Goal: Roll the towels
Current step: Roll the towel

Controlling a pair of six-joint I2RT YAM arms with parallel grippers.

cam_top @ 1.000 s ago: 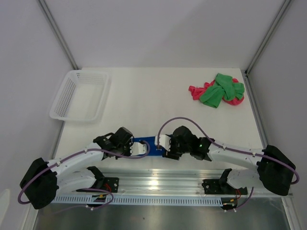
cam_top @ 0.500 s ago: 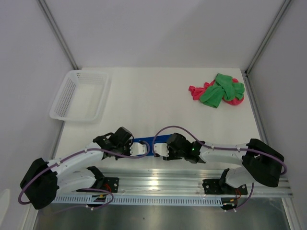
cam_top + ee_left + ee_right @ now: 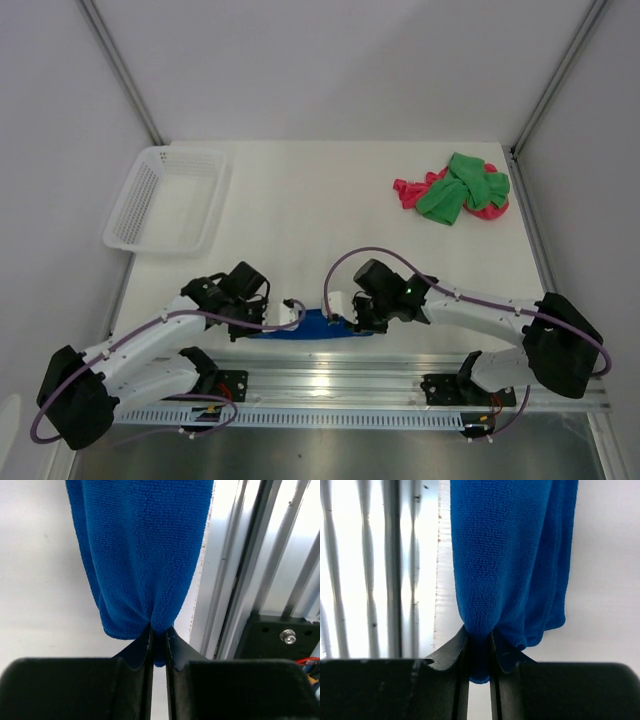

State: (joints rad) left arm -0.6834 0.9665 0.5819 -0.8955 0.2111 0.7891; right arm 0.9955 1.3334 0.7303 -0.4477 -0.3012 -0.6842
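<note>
Wrist cams show what the top view hides: left gripper [image 3: 159,641] and right gripper [image 3: 479,647] each pinch one end of the blue towel [image 3: 145,555], cloth bunched between near-closed jaws. From the top, it's a narrow folded strip at the table [image 3: 300,220] near edge, beside the aluminium rail [image 3: 330,372], partly covered by both wrists. Green towel [image 3: 455,190] lies heaped on pink-red towel [image 3: 408,190] far right. White basket [image 3: 165,200] far left.
</note>
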